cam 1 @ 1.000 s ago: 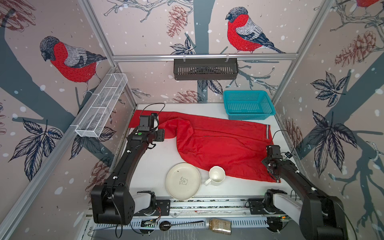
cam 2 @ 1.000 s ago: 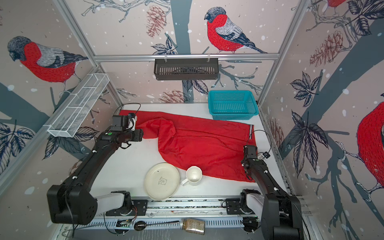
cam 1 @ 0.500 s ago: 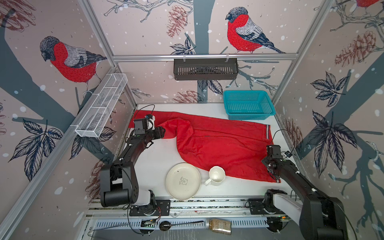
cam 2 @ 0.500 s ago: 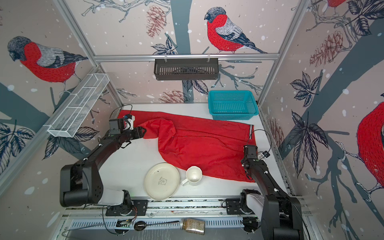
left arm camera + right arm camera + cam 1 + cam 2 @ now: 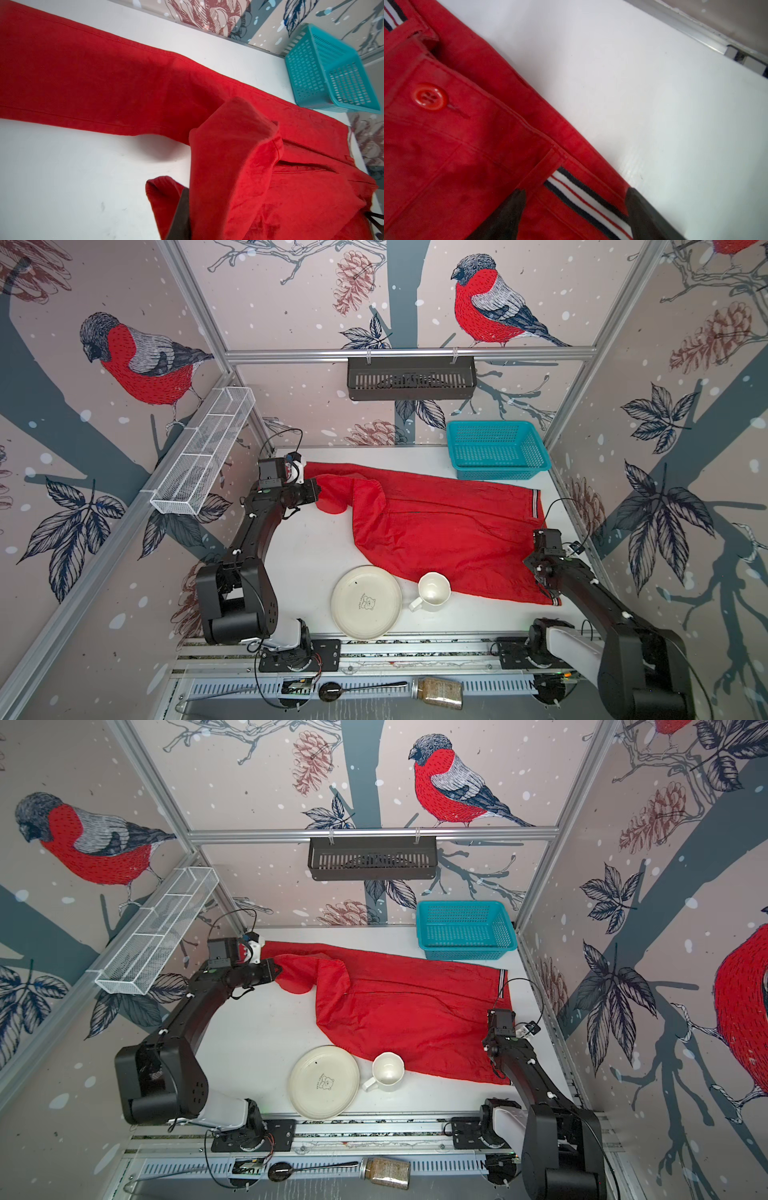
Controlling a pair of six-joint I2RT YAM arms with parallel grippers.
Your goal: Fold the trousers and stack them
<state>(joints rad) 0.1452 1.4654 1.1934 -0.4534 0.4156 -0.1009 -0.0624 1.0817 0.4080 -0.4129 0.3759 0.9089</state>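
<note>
The trousers lie spread across the white table, with the waistband toward the right wall and one leg doubled over at the far left. The left gripper is clamped tight there, seemingly pinching that raised leg fold. The right gripper stands spread, straddling the waistband's striped band without gripping it. The plate bears a small bear drawing, and the lettering under it is too small to read.
</note>
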